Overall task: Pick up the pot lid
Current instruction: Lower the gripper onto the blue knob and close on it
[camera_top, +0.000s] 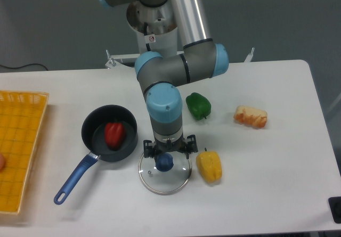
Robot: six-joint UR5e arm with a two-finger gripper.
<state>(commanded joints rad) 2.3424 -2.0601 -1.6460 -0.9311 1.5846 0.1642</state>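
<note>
— Below the gripper (169, 149), toward the camera?

— The pot lid (165, 185), flat on the white table (272, 189), blue knob (164, 162) near the gap between the fingers.

— And the fingers: pinching?

— Spread wide, with nothing between them.

— To picture left of the gripper?

— A black pan (129, 126), red pepper (113, 136) inside; farther out, a yellow crate (22, 136).

— To picture right?

— Close by, a yellow vegetable (209, 166); well apart, brown bread (251, 116); behind, a green pepper (200, 106).

— Beyond the gripper, past the table?

— Dark grey background (277, 18), and off to picture left, a black cable (24, 66).
</note>
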